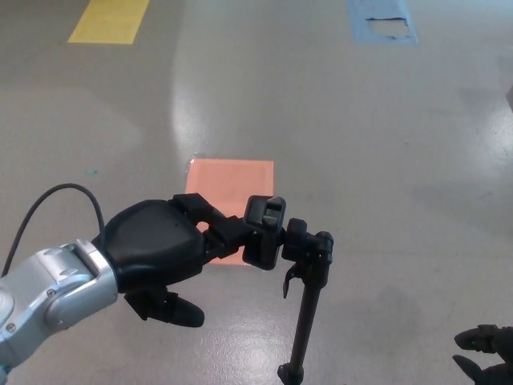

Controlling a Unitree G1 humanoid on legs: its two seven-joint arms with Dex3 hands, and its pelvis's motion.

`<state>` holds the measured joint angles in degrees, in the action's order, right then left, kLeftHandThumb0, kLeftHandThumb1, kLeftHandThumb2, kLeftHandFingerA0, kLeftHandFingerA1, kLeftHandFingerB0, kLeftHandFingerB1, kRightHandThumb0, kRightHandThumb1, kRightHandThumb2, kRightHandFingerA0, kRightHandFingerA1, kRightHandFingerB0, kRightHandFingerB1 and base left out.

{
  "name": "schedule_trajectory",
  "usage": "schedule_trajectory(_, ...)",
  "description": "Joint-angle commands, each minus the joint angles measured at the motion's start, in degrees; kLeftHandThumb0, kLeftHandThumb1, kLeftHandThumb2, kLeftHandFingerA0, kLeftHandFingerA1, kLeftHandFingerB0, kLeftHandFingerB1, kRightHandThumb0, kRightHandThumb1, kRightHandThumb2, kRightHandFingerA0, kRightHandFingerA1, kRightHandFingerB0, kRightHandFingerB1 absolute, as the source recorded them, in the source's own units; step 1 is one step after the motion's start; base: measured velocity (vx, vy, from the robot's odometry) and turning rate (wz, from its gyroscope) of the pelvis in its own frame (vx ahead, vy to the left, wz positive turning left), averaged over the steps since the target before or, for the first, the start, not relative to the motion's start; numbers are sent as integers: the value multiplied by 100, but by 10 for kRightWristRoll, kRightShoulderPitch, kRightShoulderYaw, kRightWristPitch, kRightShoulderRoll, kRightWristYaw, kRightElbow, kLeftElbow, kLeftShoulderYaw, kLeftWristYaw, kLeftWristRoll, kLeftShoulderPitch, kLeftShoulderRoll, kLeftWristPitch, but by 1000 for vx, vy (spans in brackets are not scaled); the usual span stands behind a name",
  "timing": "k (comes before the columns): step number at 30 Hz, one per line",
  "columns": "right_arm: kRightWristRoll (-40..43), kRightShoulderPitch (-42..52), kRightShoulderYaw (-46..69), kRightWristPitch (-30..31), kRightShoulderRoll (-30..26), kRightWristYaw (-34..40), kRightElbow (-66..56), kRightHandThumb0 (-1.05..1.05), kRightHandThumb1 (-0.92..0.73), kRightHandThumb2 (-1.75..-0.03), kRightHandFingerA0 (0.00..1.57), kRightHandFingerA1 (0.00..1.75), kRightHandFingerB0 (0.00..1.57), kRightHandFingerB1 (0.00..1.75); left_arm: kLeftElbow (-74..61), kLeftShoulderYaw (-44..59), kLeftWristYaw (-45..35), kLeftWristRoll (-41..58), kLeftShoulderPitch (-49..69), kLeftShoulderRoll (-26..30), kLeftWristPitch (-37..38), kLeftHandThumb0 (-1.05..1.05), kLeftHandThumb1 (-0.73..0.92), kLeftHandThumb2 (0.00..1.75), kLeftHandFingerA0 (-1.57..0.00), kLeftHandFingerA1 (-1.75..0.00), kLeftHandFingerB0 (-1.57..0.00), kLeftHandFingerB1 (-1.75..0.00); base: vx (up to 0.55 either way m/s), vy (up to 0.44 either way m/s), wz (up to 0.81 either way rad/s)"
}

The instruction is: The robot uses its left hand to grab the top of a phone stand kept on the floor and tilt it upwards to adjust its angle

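The grey floor (361,160) fills the view, with a salmon-pink square (232,188) marked on it just behind the phone stand (309,305). Farther back from the stand lie a yellow marking (108,20) to the left and a blue marking (383,20) to the right. The stand rises on a thin black pole from the floor near the bottom edge, its clamp head (264,233) leaning left from a joint at the top of the pole. The left robot hand (160,249) reaches in from the stand's left, two fingers (224,233) stretched onto the clamp head and touching it, thumb spread below and clear of it. Only a dark tip of the right robot hand (485,357) shows, right of the stand's foot; its two fingers are spread apart.
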<state>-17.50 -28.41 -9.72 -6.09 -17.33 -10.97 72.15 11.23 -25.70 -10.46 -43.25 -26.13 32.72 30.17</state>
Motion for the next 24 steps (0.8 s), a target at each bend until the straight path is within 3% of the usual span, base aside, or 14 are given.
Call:
schedule_trajectory(1, 4, -7, 4, 4, -10, -4, 4, -60, -84, -65, 24, 36, 20, 30, -6, 4, -108, 86, 5, -2, -30, -89, 59, 93, -31, -46, -5, -21, 0, 0, 0)
schedule_trajectory(4, 3, -12, 3, 6, -10, -6, 4, -61, -84, -65, 23, 36, 19, 30, -1, 8, -108, 90, 1, -1, -25, -87, 59, 95, -31, -47, -4, -21, 0, 0, 0)
schedule_trajectory(5, 3, -14, 2, 9, -9, -7, 4, -61, -84, -65, 21, 35, 19, 30, 0, 11, -113, 97, 0, -1, -27, -84, 70, 62, -34, -33, -7, -23, 0, 0, 0)
schedule_trajectory(8, 1, -15, 1, 10, -9, -6, 4, -61, -84, -65, 22, 35, 20, 30, -2, 15, -123, 112, 1, -4, -31, -83, 69, 62, -34, -33, -7, -22, 0, 0, 0)
schedule_trajectory(9, -1, -16, -1, 12, -9, -5, 4, -60, -85, -65, 22, 35, 20, 30, -1, 18, -128, 121, -1, -5, -31, -83, 57, 92, -29, -46, -4, -22, 0, 0, 0)
schedule_trajectory(19, -4, -22, -5, 8, -7, -5, 5, -59, -84, -65, 23, 35, 20, 30, 6, 43, -116, 130, 1, -15, -30, -84, 58, 93, -34, -48, -4, -20, 0, 0, 0)
schedule_trajectory(20, -3, -23, -4, 12, -6, -6, 5, -59, -85, -65, 22, 35, 21, 30, 4, 47, -105, 123, 2, -17, -32, -81, 71, 62, -36, -33, -6, -22, 0, 0, 0)
schedule_trajectory(21, -2, -24, -4, 13, -6, -6, 5, -59, -85, -65, 22, 35, 21, 30, 4, 48, -102, 121, 3, -18, -32, -81, 71, 62, -36, -33, -6, -22, 0, 0, 0)
schedule_trajectory(22, -1, -24, -3, 13, -6, -8, 5, -59, -84, -65, 23, 35, 20, 30, 5, 58, -80, 112, 3, -22, -36, -79, 56, 96, -12, -44, 0, -23, 0, 0, 0)
schedule_trajectory(24, -1, -24, -3, 12, -7, -10, 5, -59, -85, -65, 23, 35, 20, 30, 6, 66, -68, 106, 1, -26, -40, -80, 57, 96, -2, -38, 0, -20, 0, 0, 0)
